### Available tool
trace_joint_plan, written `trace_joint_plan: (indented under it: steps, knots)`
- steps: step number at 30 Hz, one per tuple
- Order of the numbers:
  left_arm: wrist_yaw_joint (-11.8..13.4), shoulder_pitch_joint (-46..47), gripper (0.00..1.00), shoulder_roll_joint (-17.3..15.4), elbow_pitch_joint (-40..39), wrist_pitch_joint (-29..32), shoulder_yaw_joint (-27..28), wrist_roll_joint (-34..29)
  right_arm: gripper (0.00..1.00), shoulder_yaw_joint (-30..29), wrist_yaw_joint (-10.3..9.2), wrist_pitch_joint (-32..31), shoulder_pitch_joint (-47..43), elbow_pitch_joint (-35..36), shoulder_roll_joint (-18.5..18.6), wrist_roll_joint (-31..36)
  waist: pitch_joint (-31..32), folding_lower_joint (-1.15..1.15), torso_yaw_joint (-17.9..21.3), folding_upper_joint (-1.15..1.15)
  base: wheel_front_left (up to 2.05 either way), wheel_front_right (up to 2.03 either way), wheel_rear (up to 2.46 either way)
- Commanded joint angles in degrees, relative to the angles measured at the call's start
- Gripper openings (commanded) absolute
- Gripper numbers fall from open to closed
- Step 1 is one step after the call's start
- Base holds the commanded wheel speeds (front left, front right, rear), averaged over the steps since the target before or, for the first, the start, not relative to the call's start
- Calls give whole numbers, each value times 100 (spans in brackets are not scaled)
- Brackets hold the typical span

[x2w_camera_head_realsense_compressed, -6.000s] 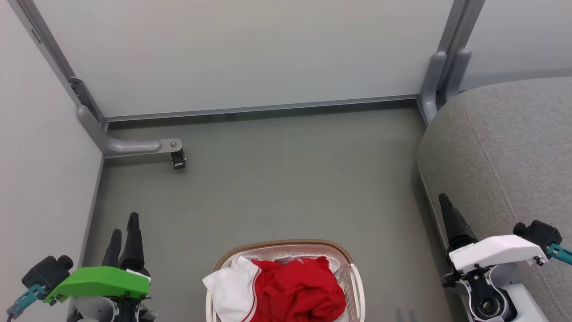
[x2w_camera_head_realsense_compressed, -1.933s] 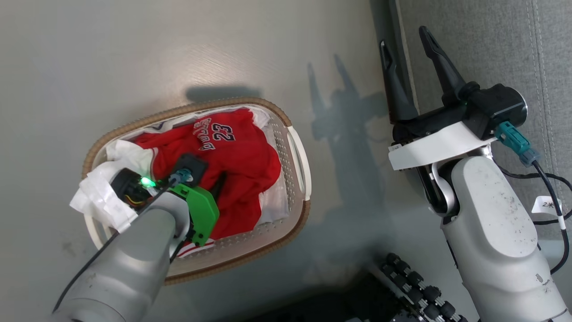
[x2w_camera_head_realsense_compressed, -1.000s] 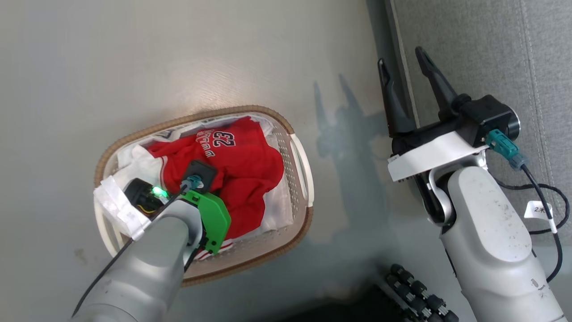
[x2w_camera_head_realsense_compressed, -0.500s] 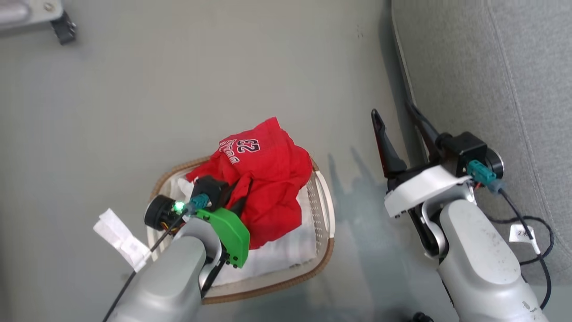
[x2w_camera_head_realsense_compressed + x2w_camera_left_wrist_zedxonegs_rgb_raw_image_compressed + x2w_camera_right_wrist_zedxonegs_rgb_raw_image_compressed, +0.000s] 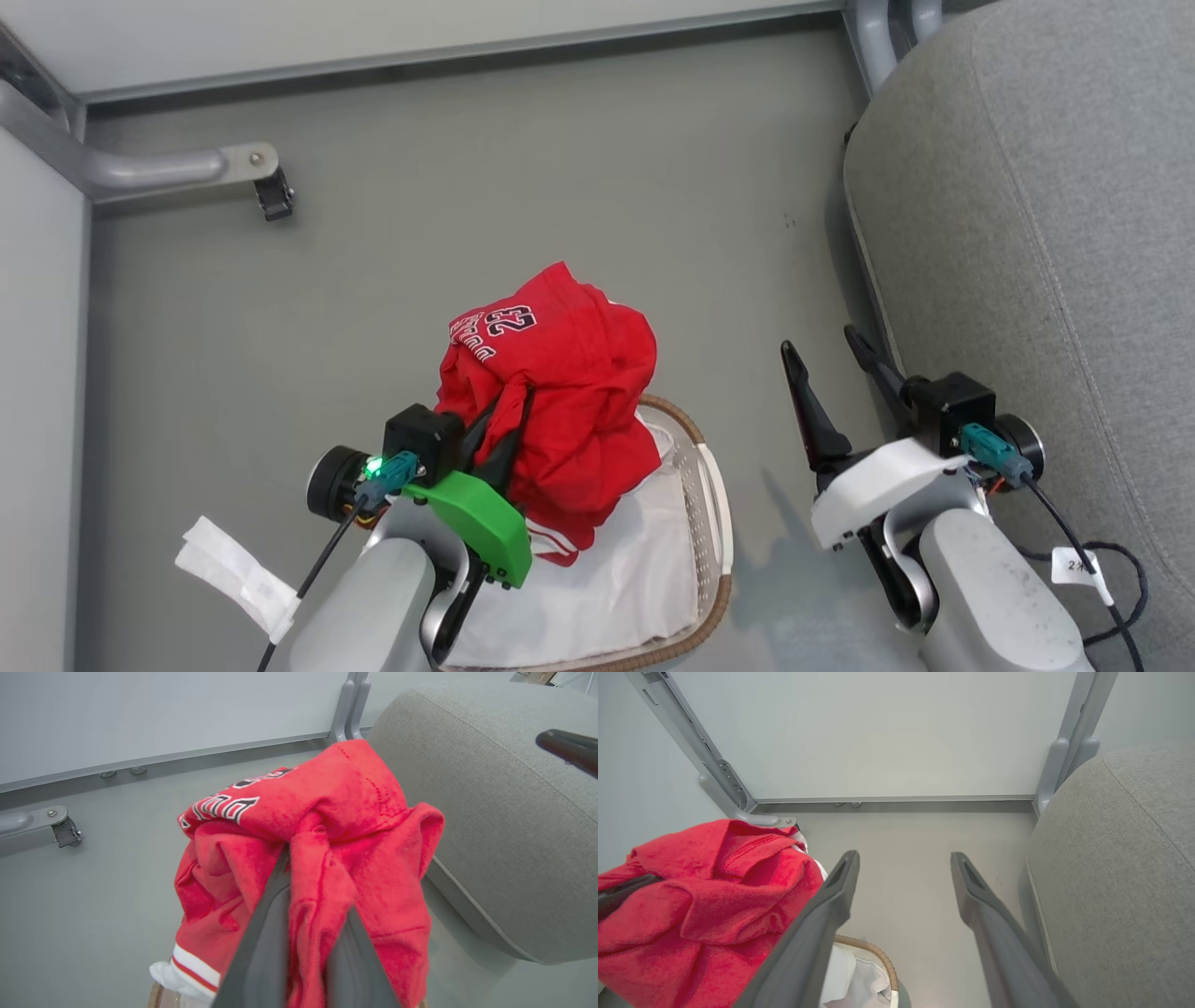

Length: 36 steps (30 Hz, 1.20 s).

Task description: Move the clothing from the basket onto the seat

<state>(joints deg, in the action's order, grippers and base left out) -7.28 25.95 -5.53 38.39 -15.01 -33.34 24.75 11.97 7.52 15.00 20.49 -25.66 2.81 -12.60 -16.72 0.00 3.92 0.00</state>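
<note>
The left gripper (image 5: 509, 415) is clamped on a fold of the red jersey (image 5: 560, 392), its fingertips buried in cloth. The left wrist view makes the pinch plain, and the head view gives the 23. The jersey hangs bunched over the basket (image 5: 717, 485), whose near end is cut off, white liner (image 5: 635, 569) showing. Further right, the right gripper (image 5: 822, 341) stands with fingers apart, empty, just beside the grey seat (image 5: 1027, 233), which runs off the right edge.

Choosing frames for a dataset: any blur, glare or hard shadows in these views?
Head view: sharp, evenly lit; a soft shadow on the floor beside the basket, by the right gripper. Left wrist view: jersey crisp, the near jaws soft. Right wrist view: jaws loom large and soft near the bottom edge.
</note>
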Motion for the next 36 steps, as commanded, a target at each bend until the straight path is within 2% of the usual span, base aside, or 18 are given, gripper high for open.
trace_joint_plan:
  steps: [1,16,28,32,36]
  knots:
    - [-18,-148,0,28,-118,-23,102,-59,100,5,-5,27,-161,-49,24,-16,504,0,-203,0,0,0,0]
    - [-28,-547,0,199,-1370,-24,597,-207,100,34,-6,27,-850,-180,23,-183,1447,0,-320,0,0,0,0]
    - [-28,-322,0,238,-1813,-24,685,-181,100,154,-5,27,-973,-118,23,-138,1556,0,-300,0,0,0,0]
    - [-28,-294,0,247,-1842,-24,663,-171,100,519,-5,27,-771,193,51,-20,1539,0,-294,0,0,0,0]
    - [-28,-275,0,251,-1808,-24,672,-160,100,1228,-6,27,-477,557,205,21,1508,0,-285,0,0,0,0]
